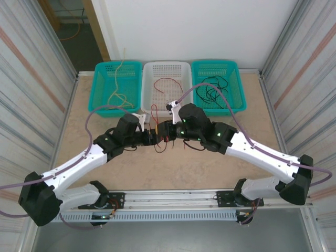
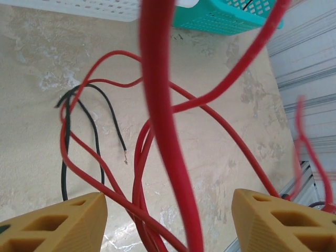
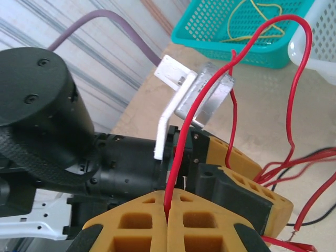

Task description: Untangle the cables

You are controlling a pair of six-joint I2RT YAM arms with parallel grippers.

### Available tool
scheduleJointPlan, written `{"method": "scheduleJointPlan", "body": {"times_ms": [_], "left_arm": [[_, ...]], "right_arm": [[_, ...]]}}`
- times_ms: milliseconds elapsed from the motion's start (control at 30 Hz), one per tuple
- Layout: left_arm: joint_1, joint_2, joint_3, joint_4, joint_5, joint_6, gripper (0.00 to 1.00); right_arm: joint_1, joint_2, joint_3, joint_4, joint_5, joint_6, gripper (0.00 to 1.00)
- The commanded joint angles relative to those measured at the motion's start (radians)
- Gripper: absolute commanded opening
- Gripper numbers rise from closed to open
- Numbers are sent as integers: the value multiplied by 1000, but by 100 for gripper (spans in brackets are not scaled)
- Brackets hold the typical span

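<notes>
**Workspace.** Three baskets stand in a row along the far edge of the table [image 1: 184, 170]: a left teal basket [image 1: 101, 89], a white basket [image 1: 148, 84] in the middle, and a right teal basket [image 1: 239, 86]. The left teal basket holds pale yellow cables [image 1: 119, 95]. The white basket holds a single red wire [image 1: 169, 82]. The right teal basket holds black cables [image 1: 210, 92].

**Tangle.** The remaining cables [image 1: 160, 147], red and black, lie on the table near of the white basket, between the two grippers. The left wrist view shows red loops crossing a black cable [image 2: 97, 126], whose bare end rests on the table.

**Right gripper.** The right gripper [image 3: 168, 223] sits just right of the tangle. Its jaws are pressed fully together on the red cable [image 3: 295, 79]. This cable leaves the seam between the fingers, rises, arches over and drops to the table on the right.

**Left gripper.** The left gripper [image 2: 169, 226] faces the right gripper from the left, and the two are close together. Its jaws stand well apart. A red strand passes through the gap between the fingers [image 2: 58, 226], and neither pad grips it.
</notes>
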Motion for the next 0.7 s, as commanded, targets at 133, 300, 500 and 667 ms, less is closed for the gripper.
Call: {"method": "scheduleJointPlan", "body": {"times_ms": [133, 300, 500, 667], "left_arm": [[-4, 16, -19, -6, -1, -18, 44], [-5, 70, -25, -20, 4, -32, 42], [-5, 79, -47, -24, 3, -45, 37], [-4, 51, -73, -35, 1, -56, 31]], "right_arm": [[5, -102, 81, 59, -30, -42, 0], [3, -149, 121, 56, -28, -57, 0], [-6, -213, 137, 52, -9, -76, 0], [-27, -248, 137, 51, -15, -81, 0]]}}
